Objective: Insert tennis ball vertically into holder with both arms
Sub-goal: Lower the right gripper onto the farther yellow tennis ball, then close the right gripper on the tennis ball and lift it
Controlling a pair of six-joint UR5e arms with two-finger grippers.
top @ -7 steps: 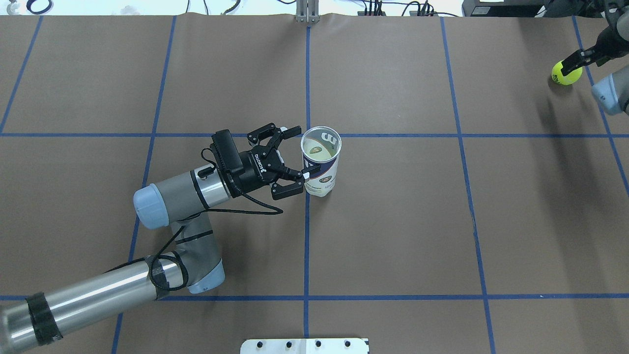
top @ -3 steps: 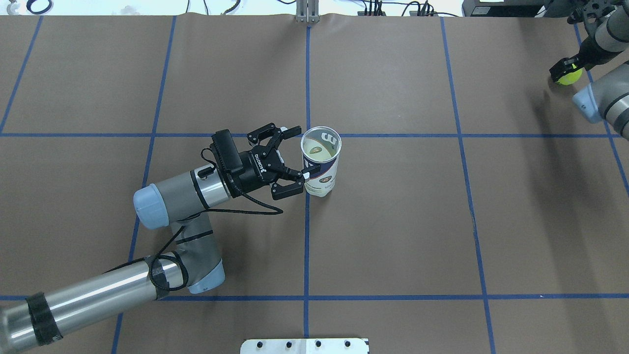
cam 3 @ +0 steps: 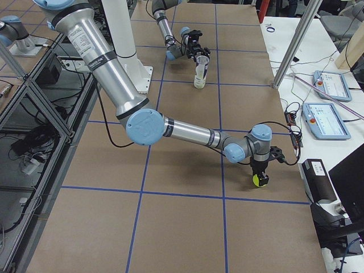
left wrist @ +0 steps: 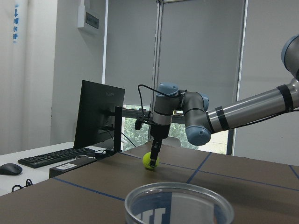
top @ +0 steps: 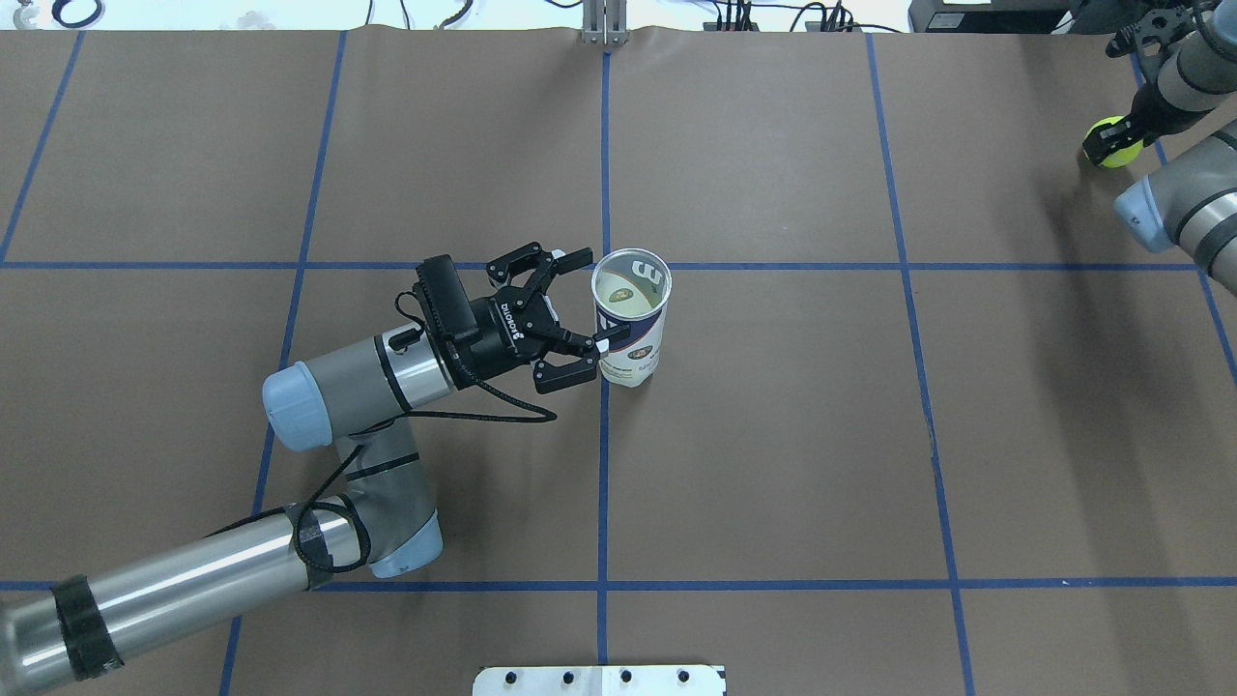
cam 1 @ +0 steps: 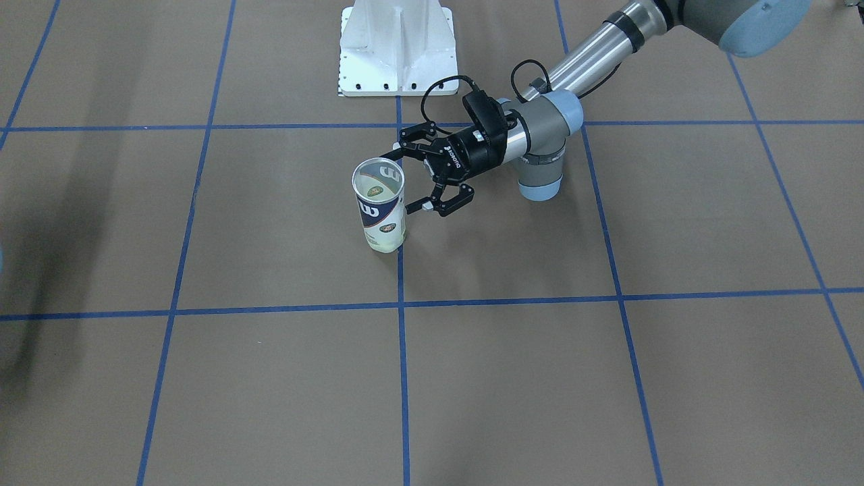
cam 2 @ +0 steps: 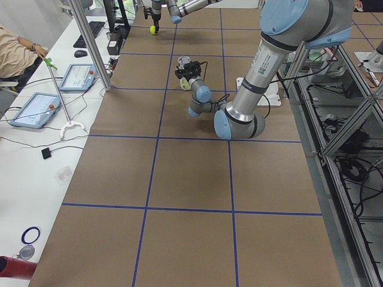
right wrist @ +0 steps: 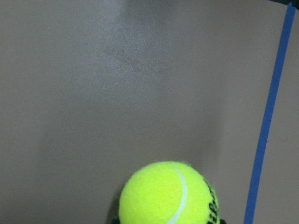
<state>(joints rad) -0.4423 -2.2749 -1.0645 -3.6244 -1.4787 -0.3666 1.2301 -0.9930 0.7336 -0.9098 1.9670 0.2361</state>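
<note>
The holder (top: 630, 319) stands upright and open-topped at the table's middle, also in the front view (cam 1: 379, 202). My left gripper (top: 583, 314) is open right beside it at mid height, with the fingertips at the can's side. In the left wrist view the holder's rim (left wrist: 177, 200) is at the bottom. The tennis ball (top: 1116, 155) is at the far right of the table, at or just above the surface. My right gripper (top: 1102, 147) points down onto it, with fingers on both sides, shut on it. The ball fills the bottom of the right wrist view (right wrist: 168, 196).
The white pedestal base (cam 1: 397, 47) stands at the robot's side of the table. Blue tape lines (top: 604, 435) grid the brown cover. A monitor (left wrist: 100, 114) and keyboard sit beyond the table edge near the ball. Desks with tablets (cam 2: 33, 110) flank the far side.
My right gripper has come down and closed on the ball, which stays in about the same spot. The left arm and the holder have not moved.
</note>
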